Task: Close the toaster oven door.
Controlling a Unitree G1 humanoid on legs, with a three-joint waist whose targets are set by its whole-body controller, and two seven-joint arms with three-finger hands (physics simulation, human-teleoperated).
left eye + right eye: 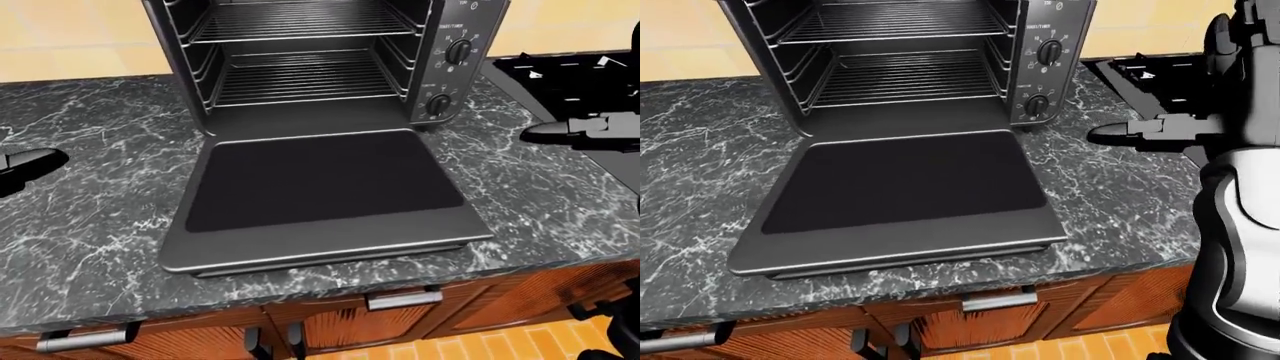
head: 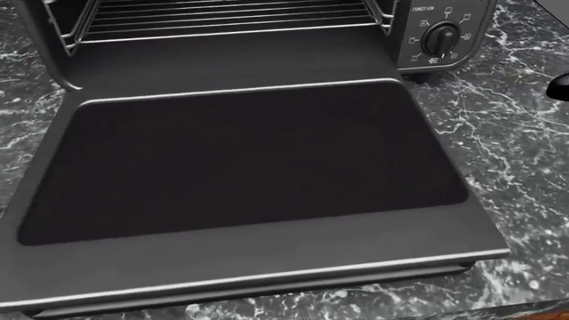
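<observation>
Dark glass oven door (image 1: 320,196) flat open, right hand (image 1: 570,131) apart

"function" above toaster oven (image 2: 267,40) knob (image 2: 440,39)

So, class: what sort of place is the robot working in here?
Most likely a kitchen: a toaster oven with its door folded open sits on a marble-look counter, above wooden cabinets.
</observation>
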